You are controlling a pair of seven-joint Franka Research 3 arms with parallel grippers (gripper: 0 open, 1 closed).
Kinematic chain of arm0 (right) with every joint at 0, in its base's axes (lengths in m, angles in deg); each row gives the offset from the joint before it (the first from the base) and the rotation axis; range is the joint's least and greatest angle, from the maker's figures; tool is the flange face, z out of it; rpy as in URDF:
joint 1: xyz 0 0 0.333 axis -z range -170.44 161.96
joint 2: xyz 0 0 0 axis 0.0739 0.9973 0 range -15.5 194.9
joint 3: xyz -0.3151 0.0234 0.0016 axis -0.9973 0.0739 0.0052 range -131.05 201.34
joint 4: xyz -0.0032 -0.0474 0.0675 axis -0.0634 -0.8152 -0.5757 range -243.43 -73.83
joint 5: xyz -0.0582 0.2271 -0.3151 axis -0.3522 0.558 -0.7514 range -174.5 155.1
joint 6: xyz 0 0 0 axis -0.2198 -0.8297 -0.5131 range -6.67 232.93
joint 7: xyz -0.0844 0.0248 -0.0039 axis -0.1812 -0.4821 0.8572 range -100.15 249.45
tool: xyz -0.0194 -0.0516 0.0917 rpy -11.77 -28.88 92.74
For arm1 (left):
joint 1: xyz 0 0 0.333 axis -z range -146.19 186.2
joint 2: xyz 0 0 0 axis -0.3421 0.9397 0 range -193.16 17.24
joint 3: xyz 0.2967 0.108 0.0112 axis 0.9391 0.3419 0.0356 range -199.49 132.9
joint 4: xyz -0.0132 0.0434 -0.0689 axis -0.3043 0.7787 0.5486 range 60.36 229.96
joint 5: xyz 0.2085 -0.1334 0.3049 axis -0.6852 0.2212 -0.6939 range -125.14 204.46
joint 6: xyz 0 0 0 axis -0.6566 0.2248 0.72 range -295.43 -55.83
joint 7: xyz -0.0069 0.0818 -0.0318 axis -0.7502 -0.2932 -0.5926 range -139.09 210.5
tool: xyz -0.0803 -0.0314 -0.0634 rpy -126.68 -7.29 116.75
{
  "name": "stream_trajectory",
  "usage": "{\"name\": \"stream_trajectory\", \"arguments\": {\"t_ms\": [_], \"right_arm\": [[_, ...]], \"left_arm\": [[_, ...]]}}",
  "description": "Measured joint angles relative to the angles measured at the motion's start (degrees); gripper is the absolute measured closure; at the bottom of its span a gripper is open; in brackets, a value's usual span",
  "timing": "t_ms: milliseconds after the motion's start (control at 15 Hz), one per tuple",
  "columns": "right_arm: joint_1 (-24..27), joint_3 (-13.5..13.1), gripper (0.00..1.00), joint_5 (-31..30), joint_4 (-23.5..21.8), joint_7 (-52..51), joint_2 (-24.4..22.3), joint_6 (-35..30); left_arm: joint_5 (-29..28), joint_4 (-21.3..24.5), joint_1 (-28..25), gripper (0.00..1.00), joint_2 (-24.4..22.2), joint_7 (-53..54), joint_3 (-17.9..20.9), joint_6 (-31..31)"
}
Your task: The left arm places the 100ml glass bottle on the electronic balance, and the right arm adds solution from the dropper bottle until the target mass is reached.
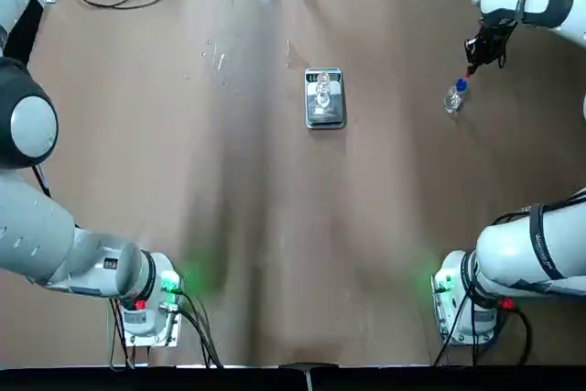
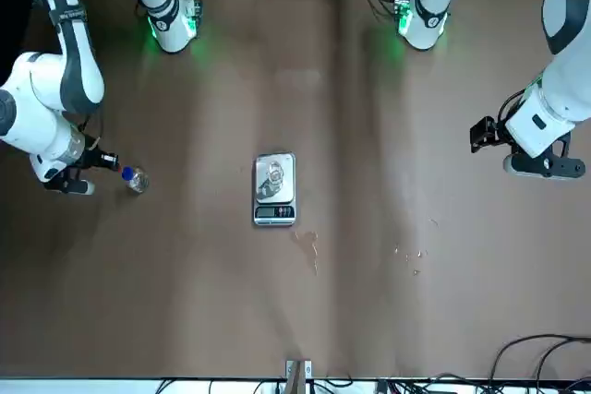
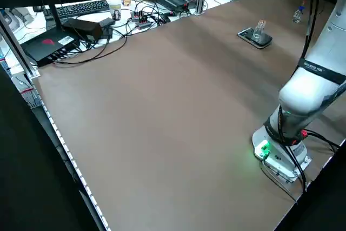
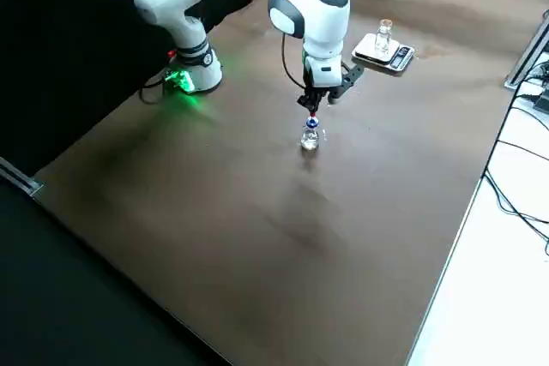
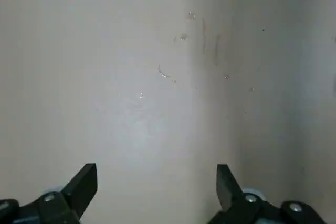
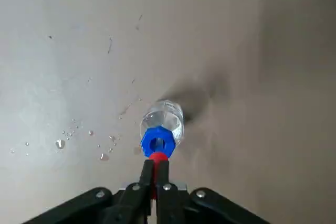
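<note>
The glass bottle (image 4: 383,36) stands upright on the metal pan of the scale (image 2: 274,189), uncapped, near the middle of the table (image 1: 275,226). The scale's small display sits at the end nearer the front camera; its digits are too small to read.

The right gripper (image 6: 156,169) is over the table on the robot's right side, well apart from the scale. Its arm (image 4: 322,23) reaches out over the table and bends at the wrist, with the gripper pointing down. Its two fingers are pressed in on the red top of the dropper bottle (image 4: 310,136), pinching it from both sides. The blue collar and clear body hang just below the fingertips; the base looks to be at or just above the table, though the views do not settle which.

The left gripper (image 5: 156,182) hangs over the table on the robot's left side, its two fingers spread wide with bare table between them. Its arm (image 2: 563,89) comes in from the robot's left, and it is apart from the scale and both bottles.

Counted up, there are two arms, two grippers, one scale, one plain glass bottle and one dropper bottle. Several droplets (image 6: 60,144) lie scattered on the table.
</note>
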Motion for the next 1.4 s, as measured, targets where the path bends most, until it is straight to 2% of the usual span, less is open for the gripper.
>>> {"name": "stream_trajectory", "arguments": {"t_ms": [533, 1400], "right_arm": [[0.0, 0.0, 0.95, 0.0, 0.7, 0.0, 0.0, -0.7], [0.0, 0.0, 0.94, 0.0, 4.3, 0.0, -0.1, -5.9]], "left_arm": [[0.0, 0.0, 0.0, 0.0, 0.0, 0.0, 0.0, 0.0], [0.0, 0.0, 0.0, 0.0, 0.0, 0.0, 0.0, 0.0]]}}
